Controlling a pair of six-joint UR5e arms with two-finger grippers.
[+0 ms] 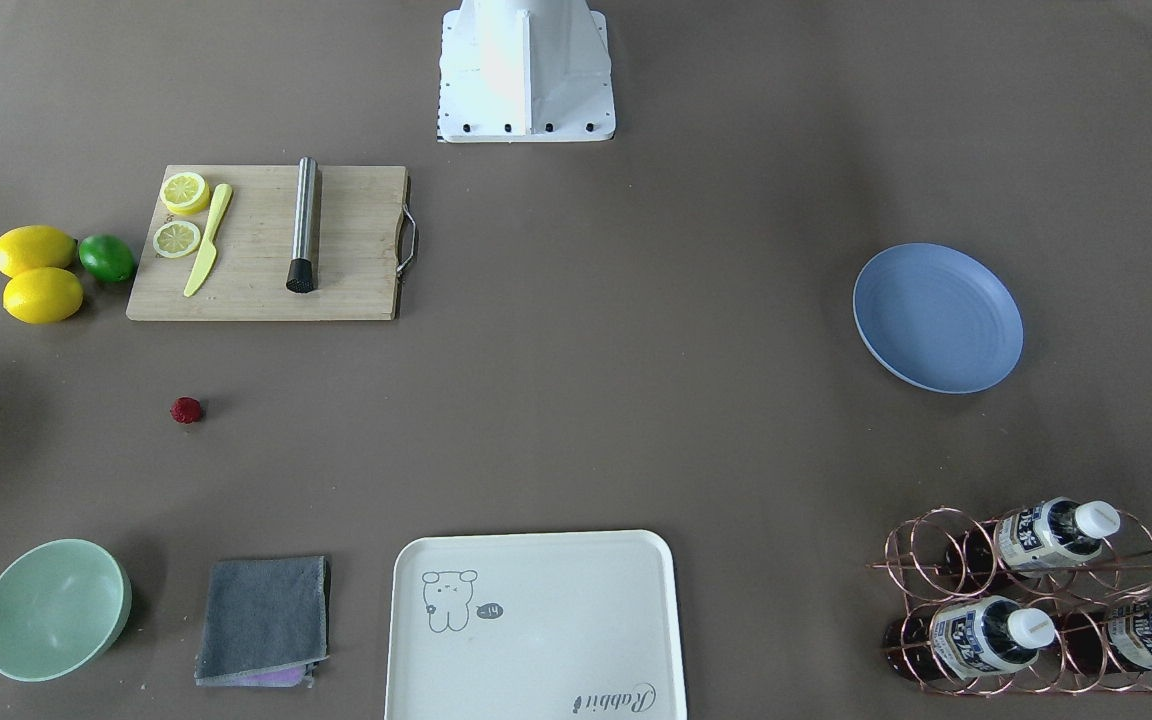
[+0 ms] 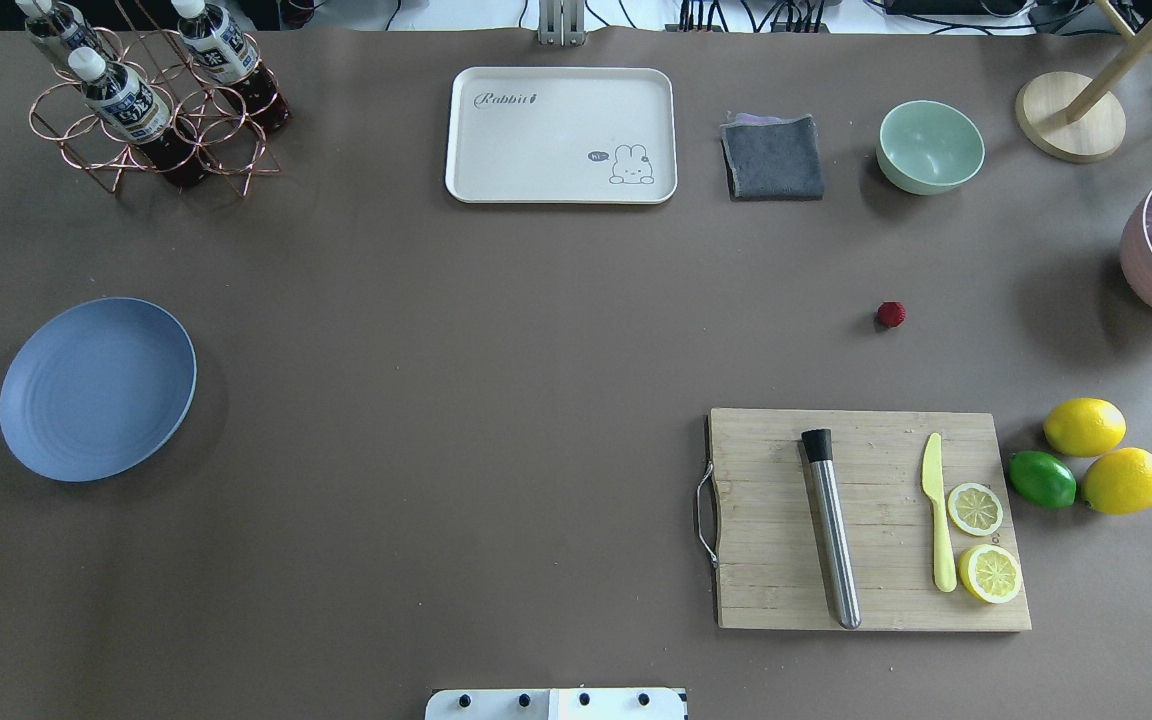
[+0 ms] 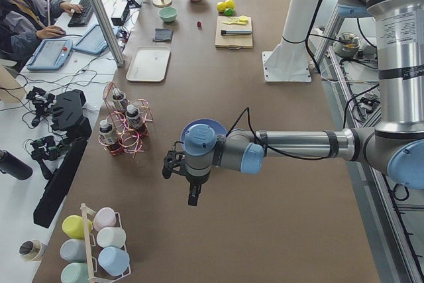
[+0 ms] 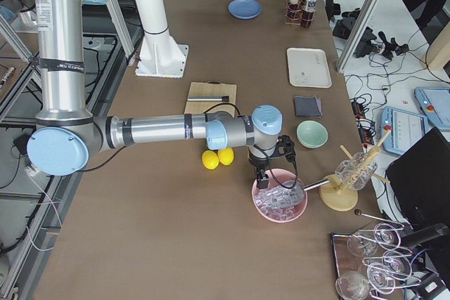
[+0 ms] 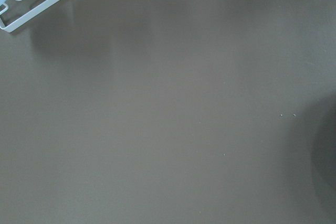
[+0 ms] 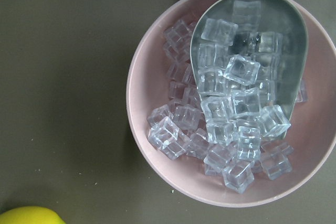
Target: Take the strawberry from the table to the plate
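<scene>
Arms show in the 2 side views only. The left gripper (image 3: 193,193) hangs above bare table (image 2: 496,330) beside the plate (image 2: 96,388). The right gripper (image 4: 261,177) hangs above a pink bowl (image 6: 137,103). Whether the fingers of either are apart or together cannot be told from these views. The right wrist view best shows the bowl's contents: clear ice cubes (image 6: 173,135) and 1 metal scoop (image 6: 287,35); the overhead view catches only part of the bowl. The left wrist view shows bare table and 1 corner of a white wire rack (image 5: 56,0). Strawberry (image 2: 891,314): 1, tiny, roundish, dark red, bumpy, lying on the table between the wooden cutting board (image 2: 776,520) and the mint-green bowl (image 2: 930,146), well apart from the plate on the far side. Plate: 1, light blue, round, shallow, faint concentric rings. Also counted: 2 whole lemons (image 2: 1084,426), 1 lime (image 2: 1042,479), 2 lemon slices (image 2: 975,508), 1 yellow knife (image 2: 937,525), 1 steel rod (image 2: 833,535), 1 grey cloth (image 2: 773,158), 1 cream tray (image 2: 536,150), 3 bottles (image 2: 121,100) in 1 copper wire holder (image 2: 226,170).
</scene>
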